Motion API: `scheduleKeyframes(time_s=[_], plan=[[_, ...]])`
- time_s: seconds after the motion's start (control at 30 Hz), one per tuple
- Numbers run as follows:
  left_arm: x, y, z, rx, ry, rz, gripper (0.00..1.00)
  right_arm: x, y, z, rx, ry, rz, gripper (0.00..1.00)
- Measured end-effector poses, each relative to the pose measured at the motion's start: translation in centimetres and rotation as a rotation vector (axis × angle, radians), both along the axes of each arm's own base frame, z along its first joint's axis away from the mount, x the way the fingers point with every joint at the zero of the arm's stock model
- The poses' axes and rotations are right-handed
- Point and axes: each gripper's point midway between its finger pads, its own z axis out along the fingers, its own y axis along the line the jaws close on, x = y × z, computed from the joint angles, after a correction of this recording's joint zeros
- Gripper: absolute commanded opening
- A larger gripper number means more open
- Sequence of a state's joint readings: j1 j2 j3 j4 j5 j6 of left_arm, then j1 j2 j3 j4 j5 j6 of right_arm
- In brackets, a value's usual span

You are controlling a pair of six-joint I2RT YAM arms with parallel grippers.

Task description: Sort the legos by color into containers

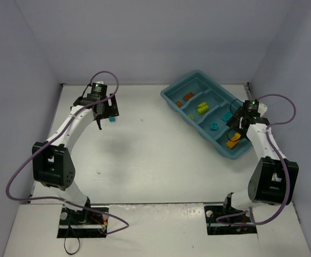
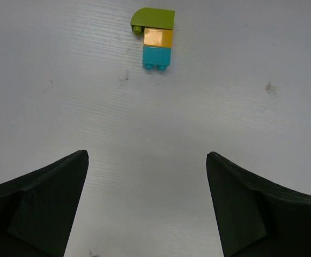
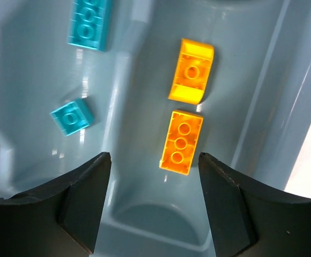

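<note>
The teal tray [image 1: 167, 96] of containers lies at the right rear of the table. My right gripper [image 1: 240, 126] hovers over its nearest compartment, open [image 3: 154, 156] and holding nothing. Two yellow-orange legos [image 3: 181, 142] [image 3: 192, 70] lie on that compartment's floor just ahead of the fingertips. The adjacent compartment holds two cyan legos [image 3: 89, 22] [image 3: 72, 116]. Two brown-orange legos [image 1: 188, 97] and lime legos [image 1: 202, 108] lie in the farther compartments. On the table at the left lies a lime, yellow-orange and cyan stack [image 2: 156, 38]. My left gripper [image 2: 146, 155] is open just short of it.
The tray wall [image 3: 273, 80] rises close to my right fingers on the right side. The enclosure's purple-grey walls [image 1: 32, 64] border the white table on the left, rear and right. Purple cables [image 1: 21, 171] loop beside both arms.
</note>
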State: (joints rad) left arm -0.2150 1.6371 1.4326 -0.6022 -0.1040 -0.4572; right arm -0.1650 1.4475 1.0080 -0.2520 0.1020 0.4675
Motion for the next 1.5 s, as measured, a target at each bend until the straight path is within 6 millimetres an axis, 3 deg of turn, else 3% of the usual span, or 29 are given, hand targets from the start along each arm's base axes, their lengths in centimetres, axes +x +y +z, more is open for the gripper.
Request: scheduleKeyframes(time_s=[0.17, 0.3, 0.43, 0.7, 1.0, 1.23, 1.5], plan=[[1.9, -0.4, -2.8, 0.012, 0.056, 0.005, 0.74, 0.7, 1.0, 4.1, 0.013, -0.117, 0.062, 0.63], [3.6, -0.6, -5.1, 0.028, 0.098, 0.014, 0.73, 1.2, 2.3, 7.9, 0.028, -0.228, 0.132, 0.64], [5.5, -0.7, -7.2, 0.049, 0.126, 0.026, 0.71, 1.2, 3.7, 9.8, 0.052, -0.286, 0.193, 0.64], [8.8, -0.6, -10.9, 0.095, 0.159, 0.051, 0.63, 0.9, 5.6, 10.0, 0.102, -0.300, 0.274, 0.64], [9.7, 0.2, -11.7, 0.148, 0.161, 0.068, 0.54, 0.6, 6.8, 10.4, 0.127, -0.313, 0.331, 0.65], [10.2, 0.4, -12.6, 0.167, 0.166, 0.063, 0.39, 0.6, 7.9, 10.4, 0.135, -0.314, 0.381, 0.65], [11.0, 0.2, -13.0, 0.174, 0.130, 0.022, 0.14, 0.4, 10.3, 10.4, 0.145, -0.310, 0.475, 0.65]])
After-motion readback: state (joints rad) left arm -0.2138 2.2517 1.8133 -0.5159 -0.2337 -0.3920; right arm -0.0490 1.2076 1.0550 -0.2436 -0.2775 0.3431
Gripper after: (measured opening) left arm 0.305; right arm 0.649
